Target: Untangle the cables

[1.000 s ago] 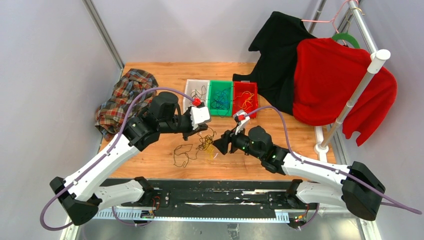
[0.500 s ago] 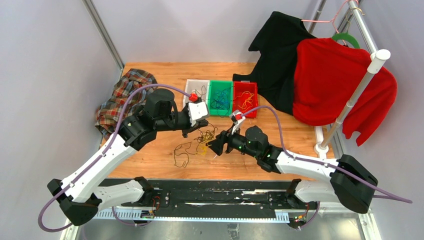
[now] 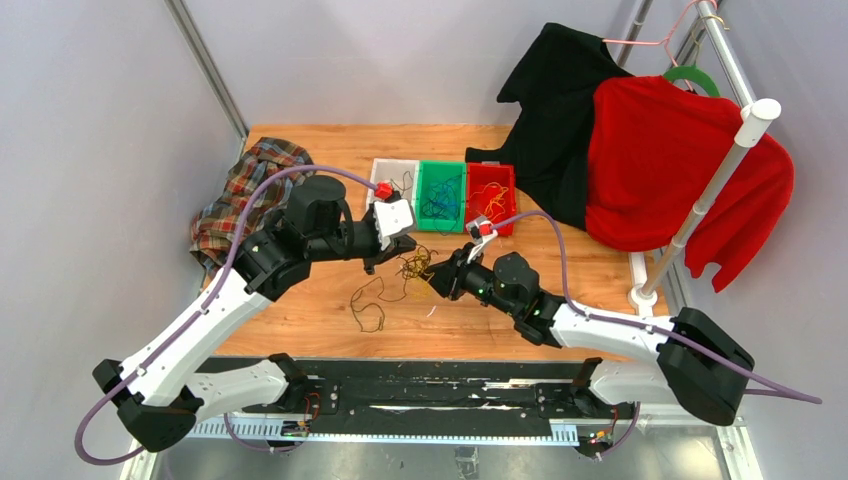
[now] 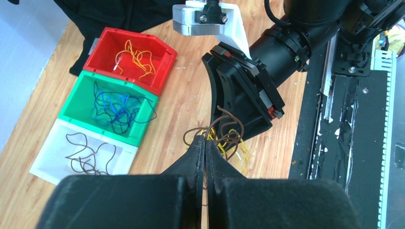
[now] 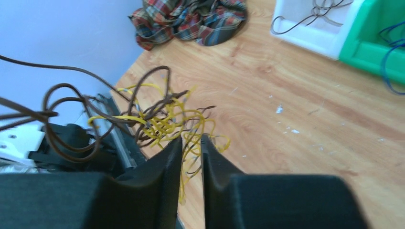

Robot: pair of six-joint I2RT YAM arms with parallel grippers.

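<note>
Right gripper (image 5: 191, 143) has pushed in from the 5 o'clock side and now sits against the cables (image 3: 411, 266), which have been drawn a little toward 12 o'clock, off the spot where they lay a second ago. Left gripper (image 4: 205, 151) has risen a little.

Its jaws are pressed fully together on a brown strand that comes out at the tips. The right jaws stand narrow with a slim gap, and yellow strands run down through it. I cannot tell whether they are pinched yet.

The cables sit at the table's centre, bunched between the two grippers. A loose brown loop (image 3: 368, 305) trails away toward 7 o'clock. Well apart at 12 o'clock stand the white bin (image 3: 395, 162), green bin (image 3: 441, 166) and red bin (image 3: 490, 168), holding brown, blue and yellow wire in that order.

The step in hand looks like parting brown from yellow. To do it well, the right jaws should close on yellow alone, because brown loops cross just above the gap and one caught with the yellow would only tighten the knot. Once both grips are sure, the pull should be slow and opposed: left toward 9 o'clock, right toward 3 o'clock, slightly raised so the loops hang free. If the bunch travels as one lump, a pause and a new grip nearer the crossing would likely serve better than more force.
</note>
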